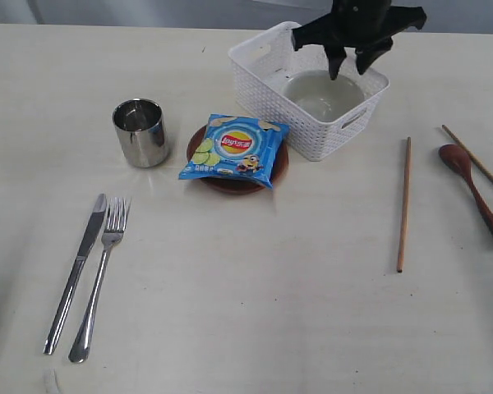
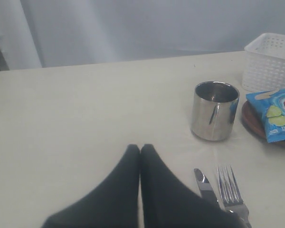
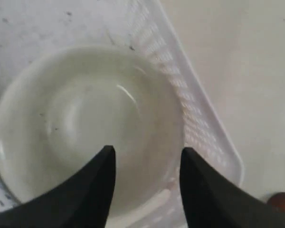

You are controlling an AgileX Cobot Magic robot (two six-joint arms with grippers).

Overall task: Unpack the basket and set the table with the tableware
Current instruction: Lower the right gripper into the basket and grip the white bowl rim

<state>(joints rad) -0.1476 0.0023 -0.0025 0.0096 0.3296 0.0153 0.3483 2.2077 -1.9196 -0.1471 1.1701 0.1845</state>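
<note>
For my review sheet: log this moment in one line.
right gripper: open above bowl in basket | left gripper: shut, over table | bowl: not yet out

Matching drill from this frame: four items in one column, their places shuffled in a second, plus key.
Items
1. white round ceramic bowl
2. blue foil chip bag
3. shiny steel fork
4. shiny steel cylindrical cup

Places
A. lying on the brown round plate
B. lying beside the steel knife
C. standing upright near the plate, apart from it
D. inside the white lattice plastic basket

Pairs: 1-D, 2-A, 3-B, 4-C
</note>
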